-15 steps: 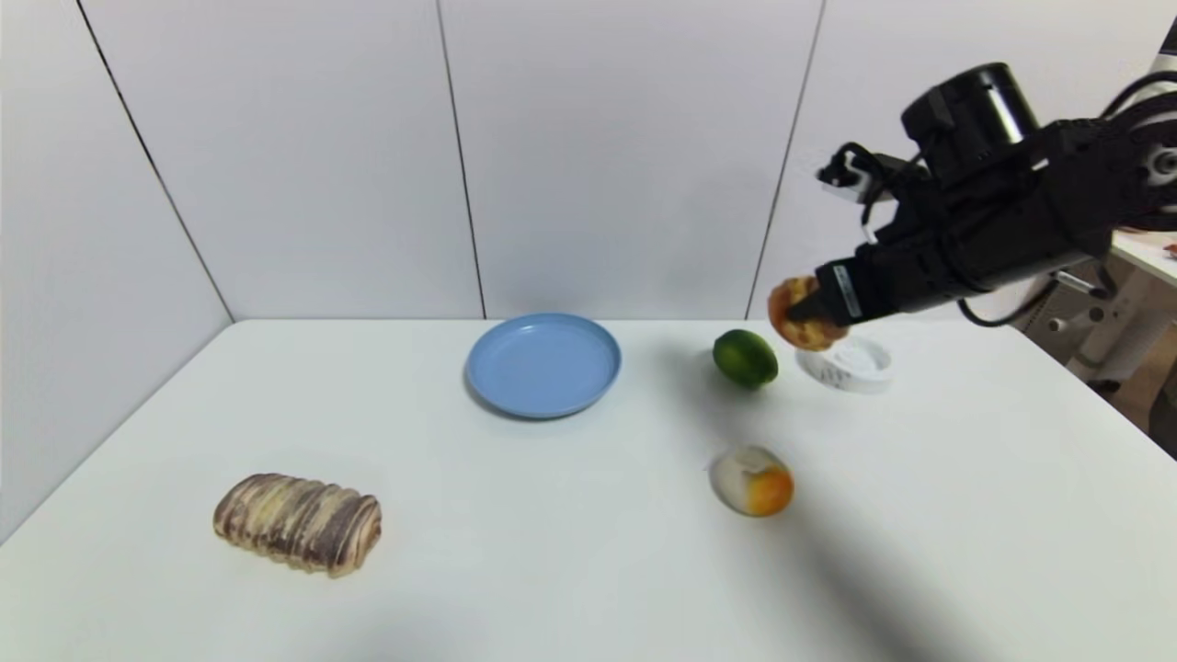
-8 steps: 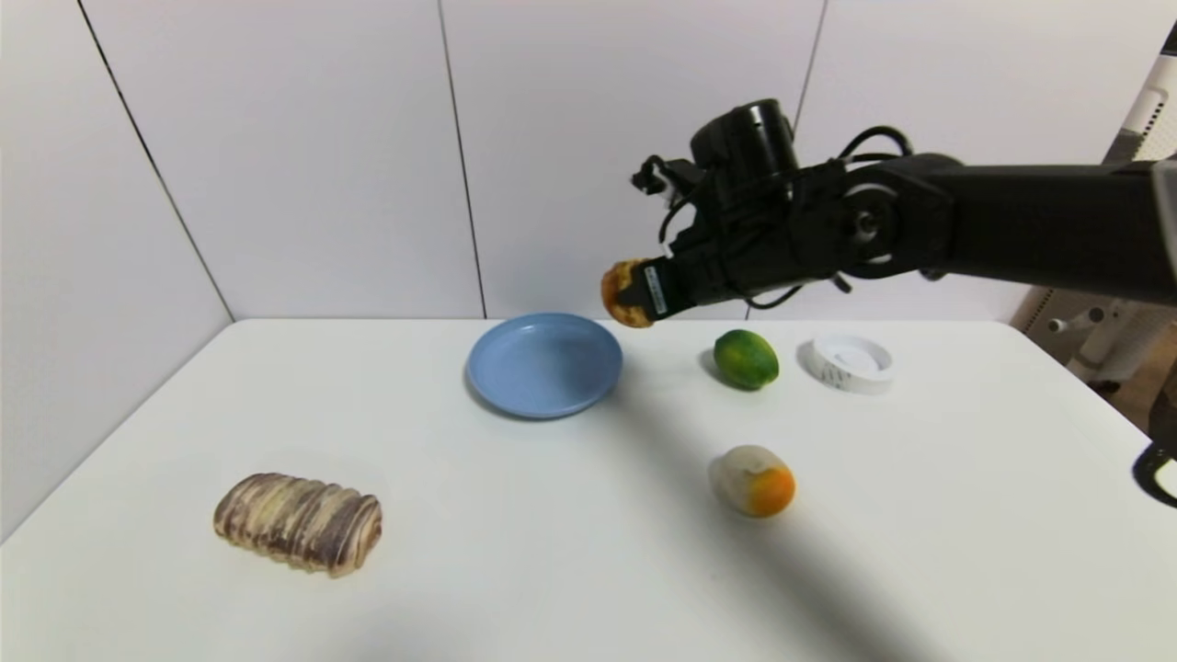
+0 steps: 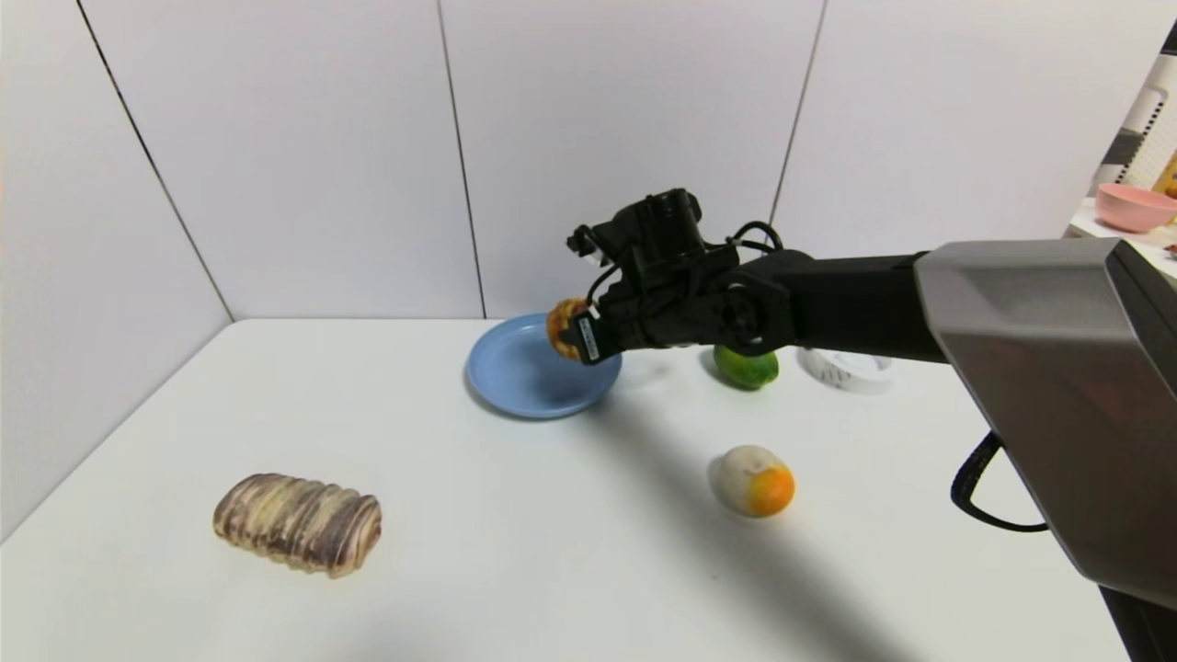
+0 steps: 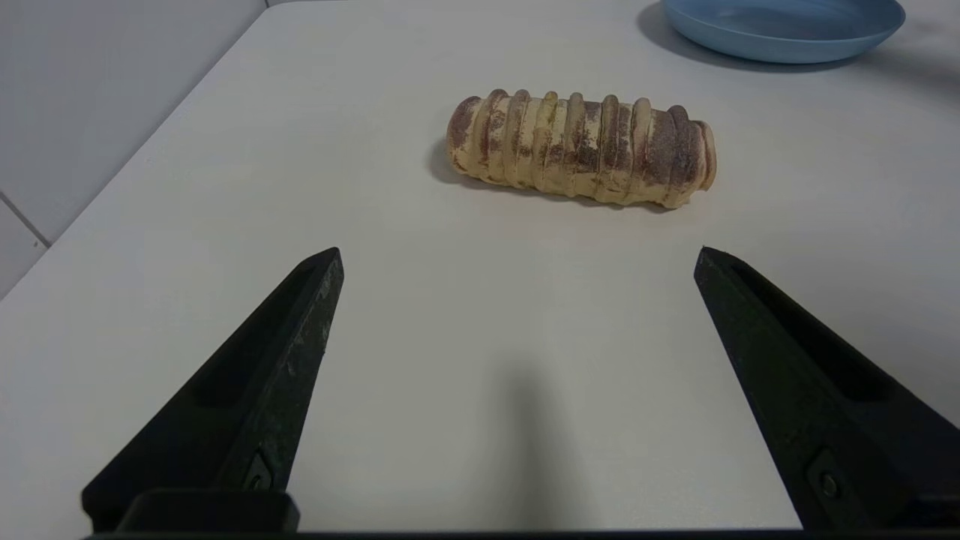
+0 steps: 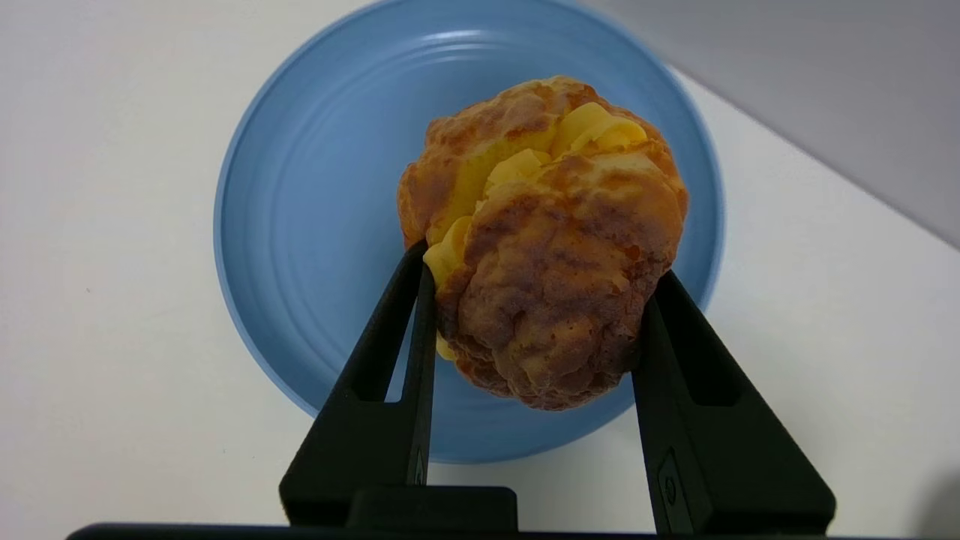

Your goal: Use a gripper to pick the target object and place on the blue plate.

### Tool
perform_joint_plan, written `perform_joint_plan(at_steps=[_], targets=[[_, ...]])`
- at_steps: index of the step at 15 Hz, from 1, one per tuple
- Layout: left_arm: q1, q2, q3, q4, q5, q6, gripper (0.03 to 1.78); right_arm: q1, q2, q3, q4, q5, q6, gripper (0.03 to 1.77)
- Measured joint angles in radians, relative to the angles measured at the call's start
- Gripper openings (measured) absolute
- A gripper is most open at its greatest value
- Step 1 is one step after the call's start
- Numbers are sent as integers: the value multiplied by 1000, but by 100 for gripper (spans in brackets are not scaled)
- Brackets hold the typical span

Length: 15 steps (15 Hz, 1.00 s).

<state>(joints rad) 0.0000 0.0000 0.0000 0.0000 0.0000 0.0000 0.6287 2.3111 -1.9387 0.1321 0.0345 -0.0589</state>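
My right end effector [image 5: 536,330] squeezes the bun [image 5: 544,240] from both sides so it cannot drop, and I hold it in the air over the blue plate [image 5: 300,225], near its right edge, because that is where it must go. My left end effector [image 4: 517,315] is wide open with nothing in it, low over the desk near the striped bread [image 4: 581,148]. The desk [image 3: 515,552] is white and smooth, with plain white walls behind it.
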Motion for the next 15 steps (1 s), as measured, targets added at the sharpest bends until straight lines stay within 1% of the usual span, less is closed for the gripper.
perform_joint_plan(at_steps=[2, 3, 5, 7, 9, 12, 15], targets=[[0, 0, 0, 0, 0, 0, 169, 4, 13, 0, -4, 0, 0, 78], [0, 0, 0, 0, 0, 0, 169, 6, 16, 0, -3, 0, 1, 91], [0, 0, 0, 0, 0, 0, 169, 12, 15, 0, 1, 0, 0, 108], [0, 0, 0, 0, 0, 0, 169, 14, 3, 0, 8, -1, 0, 123], [0, 0, 0, 0, 0, 0, 169, 13, -21, 14, 19, -1, 1, 134], [0, 0, 0, 0, 0, 0, 169, 9, -49, 39, 19, -4, 1, 146], [0, 0, 0, 0, 0, 0, 169, 5, -66, 41, 22, -7, 2, 154]])
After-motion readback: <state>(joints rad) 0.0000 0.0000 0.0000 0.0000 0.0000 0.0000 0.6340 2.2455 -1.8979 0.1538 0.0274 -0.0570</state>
